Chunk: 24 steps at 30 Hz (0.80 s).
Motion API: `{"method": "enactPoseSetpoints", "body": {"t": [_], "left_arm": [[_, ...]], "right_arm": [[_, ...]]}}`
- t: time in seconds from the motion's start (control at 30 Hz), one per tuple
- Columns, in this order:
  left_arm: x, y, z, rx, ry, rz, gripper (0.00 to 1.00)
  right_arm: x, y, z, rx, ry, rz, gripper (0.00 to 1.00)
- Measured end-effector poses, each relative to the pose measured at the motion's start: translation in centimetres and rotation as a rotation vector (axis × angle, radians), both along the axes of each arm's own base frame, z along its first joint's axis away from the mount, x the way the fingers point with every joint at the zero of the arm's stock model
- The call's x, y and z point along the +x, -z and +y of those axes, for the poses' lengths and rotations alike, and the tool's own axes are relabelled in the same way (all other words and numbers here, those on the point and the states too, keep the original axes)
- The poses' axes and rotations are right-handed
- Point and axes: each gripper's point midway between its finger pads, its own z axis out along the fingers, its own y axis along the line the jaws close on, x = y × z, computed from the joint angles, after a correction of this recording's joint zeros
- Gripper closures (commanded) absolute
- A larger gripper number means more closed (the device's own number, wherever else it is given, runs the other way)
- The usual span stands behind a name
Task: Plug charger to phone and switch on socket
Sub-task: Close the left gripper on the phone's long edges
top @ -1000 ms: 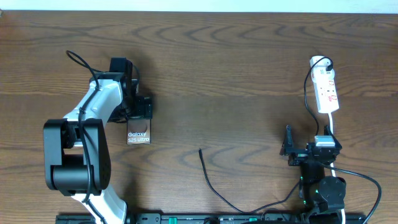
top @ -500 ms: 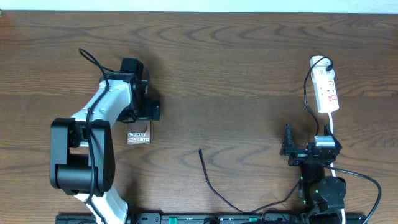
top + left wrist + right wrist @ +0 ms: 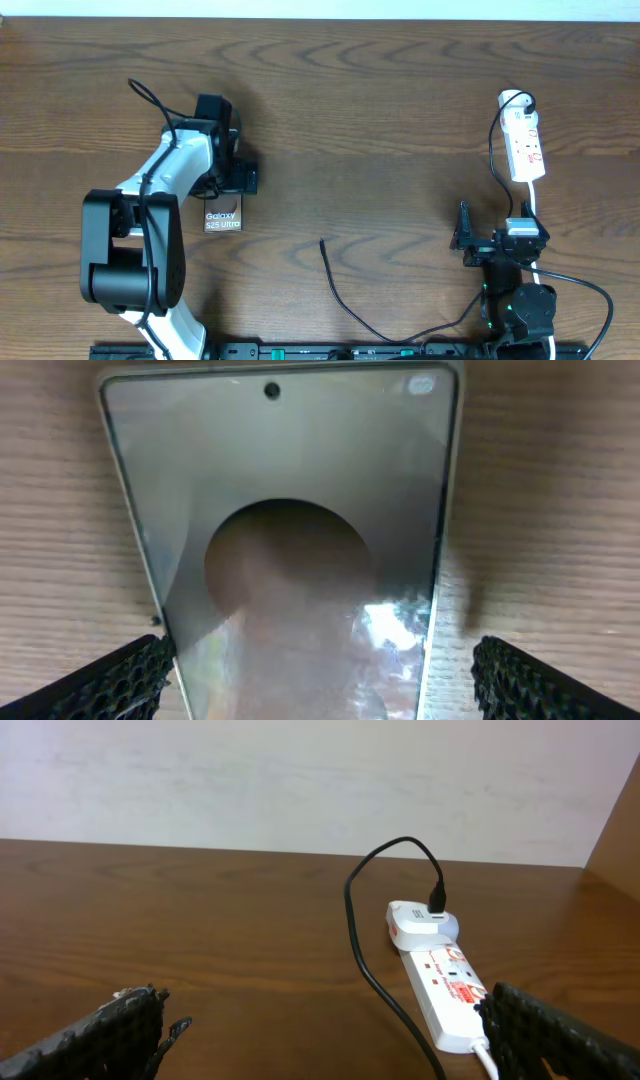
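Left end effector (image 3: 318, 675) astride phone (image 3: 285, 480)

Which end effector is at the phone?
The left end effector, fingers straddling the phone; the right end effector sits across the table, facing the socket.

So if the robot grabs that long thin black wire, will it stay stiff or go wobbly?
Probably floppy: the long thin black cable lies in loose bends across the brown wooden table, so it would likely droop from a grip. It looks light, being so thin. Its small tip may swing, since nothing holds it.
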Motion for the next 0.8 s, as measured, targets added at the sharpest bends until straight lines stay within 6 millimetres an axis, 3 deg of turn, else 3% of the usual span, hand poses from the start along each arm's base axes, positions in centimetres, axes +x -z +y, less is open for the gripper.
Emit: {"method": "enactPoseSetpoints", "body": {"t": [0.13, 0.8], "left_arm": [[-0.91, 0.83, 0.07, 0.001, -0.002, 0.019, 0.02], [-0.85, 0.83, 0.05, -0.002, -0.049, 0.017, 0.02]], "right_arm": [[0.0, 0.0, 0.0, 0.0, 0.0, 0.0, 0.01], [0.0, 0.0, 0.0, 0.0, 0.0, 0.0, 0.01]]}}
